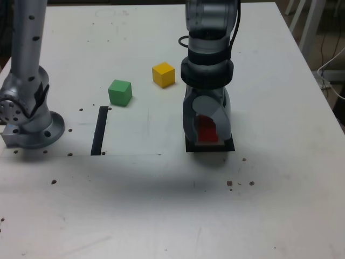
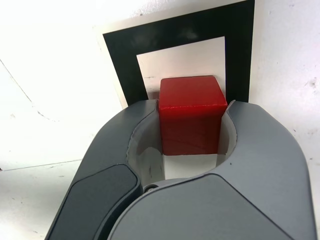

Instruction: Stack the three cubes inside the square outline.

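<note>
Going across the exterior view from its left, we see the black strip (image 1: 99, 131), then the green cube (image 1: 120, 92) and the yellow cube (image 1: 163, 74), apart on the white table (image 1: 280, 205). Further right, our gripper (image 1: 207, 131) is clenched on the red cube (image 2: 191, 121), over the white centre of the square outline (image 2: 120, 60).

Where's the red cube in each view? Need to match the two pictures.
Exterior view: the red cube sits right of centre, between the claw jaws, low over the square outline.
Wrist view: the red cube fills the centre, gripped by the claw, over the outline's white middle.
Shared landmark: the square outline.
</note>
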You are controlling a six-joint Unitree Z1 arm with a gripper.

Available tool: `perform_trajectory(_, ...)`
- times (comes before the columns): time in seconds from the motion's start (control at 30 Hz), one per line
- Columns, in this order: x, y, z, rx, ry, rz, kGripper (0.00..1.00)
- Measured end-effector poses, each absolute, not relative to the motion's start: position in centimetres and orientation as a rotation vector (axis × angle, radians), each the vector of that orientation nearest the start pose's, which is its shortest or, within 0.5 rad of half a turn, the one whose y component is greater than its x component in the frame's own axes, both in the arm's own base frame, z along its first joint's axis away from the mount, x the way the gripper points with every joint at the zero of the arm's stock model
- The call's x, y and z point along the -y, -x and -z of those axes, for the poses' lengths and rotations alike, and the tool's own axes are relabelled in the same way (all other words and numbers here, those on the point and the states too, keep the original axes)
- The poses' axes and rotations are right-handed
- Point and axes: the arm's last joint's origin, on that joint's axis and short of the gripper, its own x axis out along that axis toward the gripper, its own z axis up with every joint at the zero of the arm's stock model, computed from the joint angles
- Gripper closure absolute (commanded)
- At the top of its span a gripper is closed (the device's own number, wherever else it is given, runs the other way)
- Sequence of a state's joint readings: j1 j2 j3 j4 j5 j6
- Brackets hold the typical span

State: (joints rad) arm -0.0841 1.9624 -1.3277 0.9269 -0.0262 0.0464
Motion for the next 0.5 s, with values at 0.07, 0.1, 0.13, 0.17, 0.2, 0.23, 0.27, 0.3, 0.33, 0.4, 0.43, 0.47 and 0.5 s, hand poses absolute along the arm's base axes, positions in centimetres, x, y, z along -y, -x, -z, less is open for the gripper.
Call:
perform_trajectory(0.07, 3.01, -34.23, -22.38, -1.561, -0.083, 0.122, 0.66)
perform_trajectory(0.1, 3.0, -34.19, -22.35, -1.563, -0.083, 0.121, 0.61)
perform_trajectory(0.13, 2.99, -34.17, -22.33, -1.564, -0.084, 0.121, 0.56)
perform_trajectory(0.17, 2.99, -34.14, -22.33, -1.566, -0.085, 0.12, 0.51)
perform_trajectory(0.2, 2.98, -34.09, -22.33, -1.571, -0.086, 0.119, 0.42)
perform_trajectory(0.23, 2.97, -34.02, -22.33, -1.576, -0.087, 0.12, 0.36)
perform_trajectory(0.27, 2.96, -33.95, -22.32, -1.582, -0.09, 0.121, 0.3)
perform_trajectory(0.3, 2.95, -33.92, -22.3, -1.587, -0.093, 0.122, 0.25)
perform_trajectory(0.33, 2.94, -33.9, -22.27, -1.591, -0.095, 0.123, 0.2)
perform_trajectory(0.4, 2.94, -33.88, -22.17, -1.598, -0.098, 0.125, 0.11)
perform_trajectory(0.43, 2.94, -33.89, -22.14, -1.599, -0.099, 0.125, 0.07)
perform_trajectory(0.47, 2.93, -33.89, -22.14, -1.599, -0.1, 0.125, 0.05)
perform_trajectory(0.5, 2.93, -33.89, -22.14, -1.599, -0.101, 0.125, 0.03)
